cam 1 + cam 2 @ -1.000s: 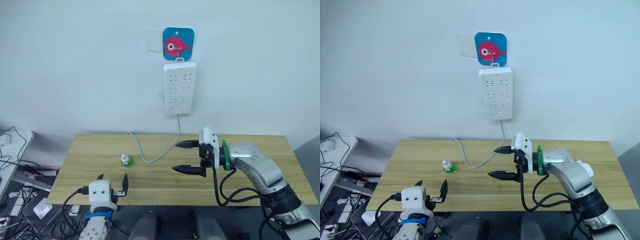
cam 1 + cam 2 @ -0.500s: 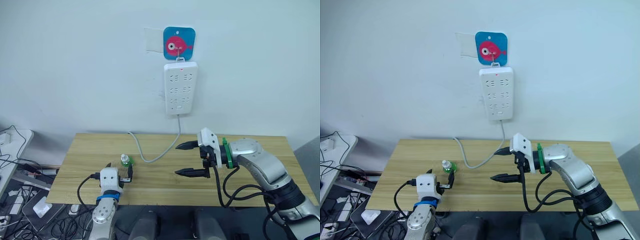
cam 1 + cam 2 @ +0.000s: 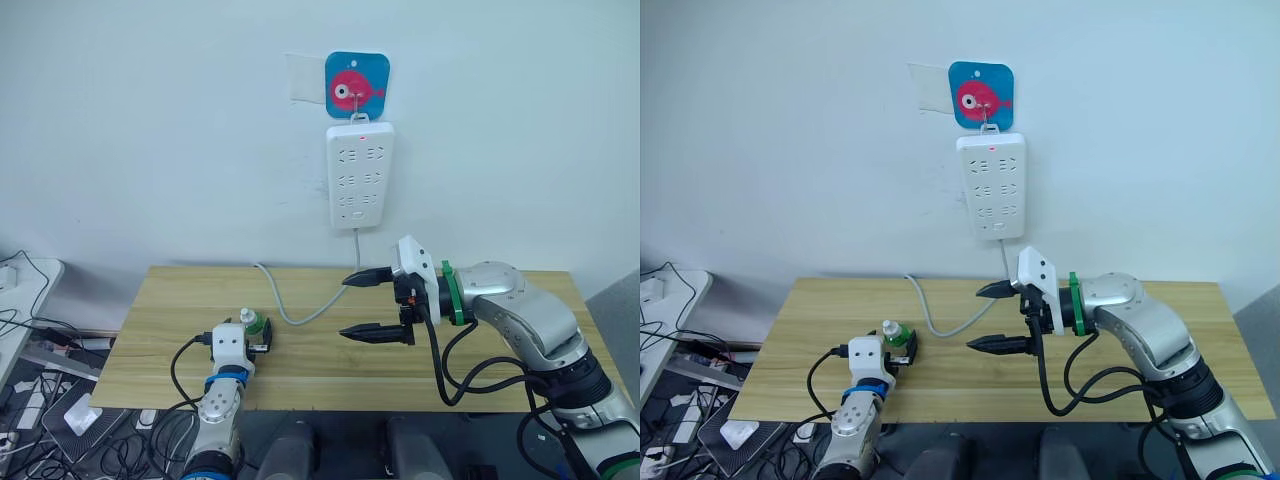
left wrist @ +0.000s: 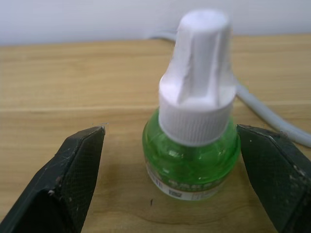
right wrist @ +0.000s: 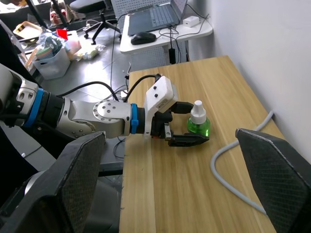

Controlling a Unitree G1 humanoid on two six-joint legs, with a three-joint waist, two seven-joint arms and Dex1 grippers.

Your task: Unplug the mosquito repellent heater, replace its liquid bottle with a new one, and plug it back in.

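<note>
Fingers of the left gripper (image 4: pixel 170 184) are standing wide apart on either side of the green bottle (image 4: pixel 193 116), one to each flank, with wood showing between the left pad and the glass, so nothing is being held yet. That straddling pose looks like a lineup for a grasp around the bottle's round belly, below the white cap (image 4: pixel 200 73). The bottle is standing upright on the wooden table (image 3: pixel 500 360), toward its left side, just beside the gray cable (image 3: pixel 290 310) that is running up to the white power strip (image 3: pixel 360 175) hanging on the wall under a blue fish hook (image 3: pixel 357 88).

Over the middle of the table, the right gripper (image 3: pixel 367 305) is hovering with its two black fingers spread wide and empty, pointing toward the left arm; it seems to be waiting off to the side so the bottle pickup has room.

As for the heater, I cannot pick it out: the strip's sockets are looking bare, and the small white unit lying on the table is hidden behind the right arm.
</note>
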